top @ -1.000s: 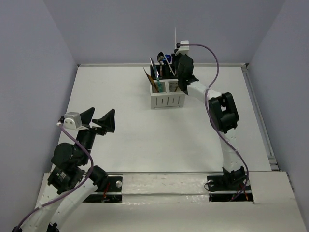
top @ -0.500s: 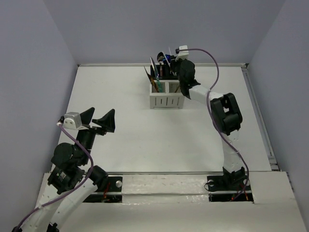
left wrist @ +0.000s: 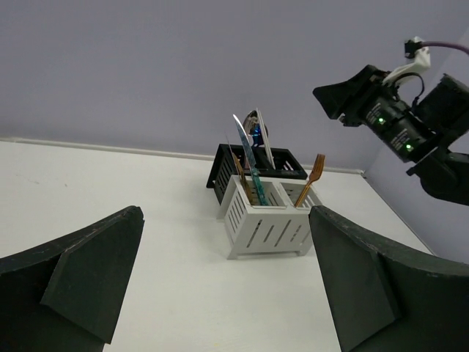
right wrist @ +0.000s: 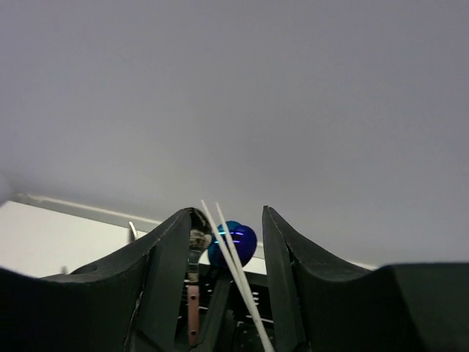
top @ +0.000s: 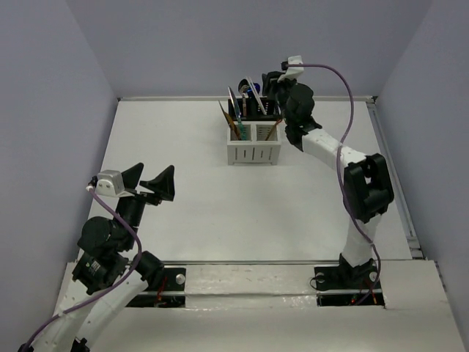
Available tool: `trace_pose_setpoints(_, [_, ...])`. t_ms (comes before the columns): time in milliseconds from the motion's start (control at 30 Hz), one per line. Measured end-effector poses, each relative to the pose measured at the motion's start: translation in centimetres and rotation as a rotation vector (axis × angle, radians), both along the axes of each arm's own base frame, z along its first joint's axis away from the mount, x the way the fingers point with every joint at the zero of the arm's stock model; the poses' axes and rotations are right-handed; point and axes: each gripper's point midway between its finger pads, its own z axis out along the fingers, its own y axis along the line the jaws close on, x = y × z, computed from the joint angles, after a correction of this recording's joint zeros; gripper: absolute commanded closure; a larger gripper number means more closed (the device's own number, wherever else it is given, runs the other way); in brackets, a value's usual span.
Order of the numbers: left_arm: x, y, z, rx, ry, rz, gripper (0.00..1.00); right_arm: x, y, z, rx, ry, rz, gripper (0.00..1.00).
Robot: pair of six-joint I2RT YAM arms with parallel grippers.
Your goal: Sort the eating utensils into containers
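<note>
Showing the right gripper (top: 272, 79) hanging above the far black compartments of the caddy (top: 253, 152), jaws parted by a modest gap and clamping nothing visible. Seeing, through that gap in the wrist view, the blue spoon (right wrist: 233, 242) bowl and two thin pale chopsticks standing just below and ahead of the fingertips. Showing all utensils in view standing upright in the caddy: an orange fork (left wrist: 314, 174) in a near white compartment and a teal-handled knife (left wrist: 254, 180) in the one beside it, both well ahead of the left gripper (top: 150, 178), itself idling with jaws spread wide. Risking, on any sideways or downward move, snagging a fingertip on the tall leaning chopsticks, levering them out or tipping the light-looking caddy. Judging a straight upward retreat as carrying the least hazard.
</note>
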Motion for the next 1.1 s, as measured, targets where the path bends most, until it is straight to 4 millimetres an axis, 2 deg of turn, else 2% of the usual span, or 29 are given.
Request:
trace_pose_setpoints(33, [0.0, 0.0, 0.0, 0.000, 0.000, 0.000, 0.01, -0.6, 0.1, 0.3, 0.010, 0.005, 0.012, 0.68])
trace_pose_setpoints(67, [0.0, 0.0, 0.0, 0.000, 0.000, 0.000, 0.01, -2.1, 0.1, 1.7, 0.032, -0.002, 0.034, 0.80])
trace_pose_setpoints(100, [0.0, 0.0, 0.0, 0.000, 0.000, 0.000, 0.01, -3.0, 0.2, 2.3, 0.050, 0.001, 0.052, 1.00])
trace_pose_setpoints(200, [0.0, 0.0, 0.0, 0.000, 0.001, 0.000, 0.01, -8.4, 0.0, 3.9, 0.119, 0.027, 0.135, 1.00])
trace_pose_setpoints(267, [0.0, 0.0, 0.0, 0.001, 0.001, 0.000, 0.01, -13.6, -0.5, 5.1, 0.185, 0.037, 0.211, 1.00])
trace_pose_setpoints(300, [0.1, 0.0, -0.1, 0.001, 0.002, 0.002, 0.01, -15.1, -0.7, 5.3, 0.210, 0.034, 0.233, 1.00])
trace_pose_setpoints(333, [0.1, 0.0, -0.1, 0.003, 0.005, 0.003, 0.01, -17.3, -1.2, 5.8, 0.241, 0.027, 0.263, 1.00])
trace_pose_setpoints(367, [0.2, 0.0, -0.1, 0.003, 0.006, 0.004, 0.01, -20.3, -2.0, 6.4, 0.280, 0.016, 0.298, 0.97])
trace_pose_setpoints(433, [0.3, -0.1, -0.3, 0.007, 0.012, 0.005, 0.01, -24.1, -3.5, 6.9, 0.332, 0.007, 0.330, 0.79])
trace_pose_setpoints(467, [0.4, -0.1, -0.3, 0.009, 0.015, 0.006, 0.01, -25.0, -4.0, 7.2, 0.348, 0.002, 0.336, 0.68])
trace_pose_setpoints(500, [0.5, -0.2, -0.4, 0.009, 0.020, 0.006, 0.01, -26.7, -4.8, 7.5, 0.369, 0.002, 0.343, 0.35])
trace_pose_setpoints(533, [0.5, -0.3, -0.5, 0.009, 0.023, 0.005, 0.01, -27.8, -5.4, 7.8, 0.379, 0.001, 0.343, 0.13])
trace_pose_setpoints(567, [0.6, -0.3, -0.6, 0.010, 0.027, 0.005, 0.01, -28.8, -6.2, 8.0, 0.402, 0.005, 0.335, 0.00])
trace_pose_setpoints(600, [0.7, -0.4, -0.7, 0.010, 0.035, 0.004, 0.01, -29.6, -7.0, 8.3, 0.414, 0.000, 0.321, 0.00])
trace_pose_setpoints(700, [0.9, -0.7, -0.7, 0.005, 0.051, -0.002, 0.01, -31.2, -9.1, 7.7, 0.448, 0.034, 0.260, 0.00])
trace_pose_setpoints(800, [0.5, -0.7, 0.2, -0.012, 0.040, -0.014, 0.01, -31.8, -10.4, 5.5, 0.459, 0.101, 0.198, 0.00])
trace_pose_setpoints(900, [-0.1, -0.4, 1.8, -0.035, 0.008, -0.024, 0.01, -31.5, -10.8, 2.6, 0.440, 0.203, 0.144, 0.00])
trace_pose_setpoints(967, [-0.6, -0.2, 3.0, -0.050, -0.017, -0.030, 0.01, -31.5, -10.9, 1.3, 0.423, 0.249, 0.129, 0.00])
trace_pose_setpoints(1100, [-1.0, -0.1, 3.8, -0.060, -0.037, -0.043, 0.01, -31.6, -10.5, -0.1, 0.407, 0.304, 0.135, 0.00])
